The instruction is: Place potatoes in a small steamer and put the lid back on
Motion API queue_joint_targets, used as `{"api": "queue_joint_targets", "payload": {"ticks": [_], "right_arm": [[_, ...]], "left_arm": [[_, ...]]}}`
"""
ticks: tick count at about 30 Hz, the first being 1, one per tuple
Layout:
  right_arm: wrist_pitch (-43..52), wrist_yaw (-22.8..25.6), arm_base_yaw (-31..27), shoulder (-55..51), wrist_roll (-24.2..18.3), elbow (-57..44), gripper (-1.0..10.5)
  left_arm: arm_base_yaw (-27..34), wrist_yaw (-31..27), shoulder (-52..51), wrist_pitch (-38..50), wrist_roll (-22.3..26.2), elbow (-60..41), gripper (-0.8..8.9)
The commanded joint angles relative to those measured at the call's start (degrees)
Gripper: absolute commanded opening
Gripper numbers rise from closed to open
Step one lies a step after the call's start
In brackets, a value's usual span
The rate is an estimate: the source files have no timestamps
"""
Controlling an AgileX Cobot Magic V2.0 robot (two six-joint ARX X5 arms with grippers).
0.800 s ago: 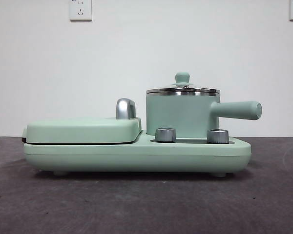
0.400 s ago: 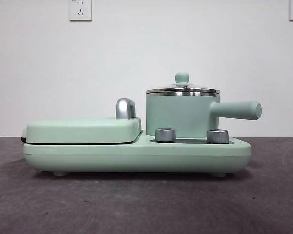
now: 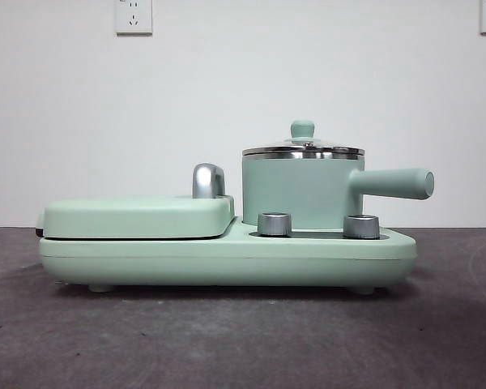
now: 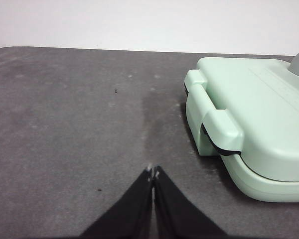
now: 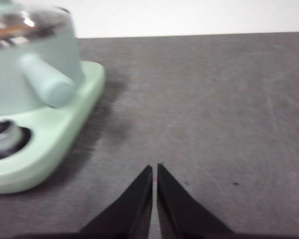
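Both grippers are empty with jaws pressed together. Front view: the lid sits on the small steamer, which stands on the green cooker base beside the flat griddle cover; no potato shows. Left wrist view: the left gripper hangs over bare table near the griddle end. Right wrist view: the right gripper hovers over bare table, well clear of the steamer's handle. Lifting the lid comes first, I judge: spread the jaws, then take the knob squarely from above.
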Motion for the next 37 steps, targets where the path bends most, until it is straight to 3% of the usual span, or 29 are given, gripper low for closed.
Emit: {"api": "queue_joint_targets", "payload": {"ticks": [1, 8, 37], "right_arm": [[-0.2, 0.2, -1.7, -2.0, -1.0, -0.5, 0.1], [-0.5, -0.2, -5.0, -2.0, -2.5, -0.5, 0.1], [0.8, -1.5, -5.1, -2.0, -3.7, -0.5, 0.1]], "left_arm": [[0.1, -0.3, -0.1, -0.4, -0.2, -1.1, 0.06], [0.1, -0.3, -0.1, -0.5, -0.2, -1.1, 0.06], [0.1, -0.3, -0.1, -0.5, -0.2, -1.1, 0.06]]}}
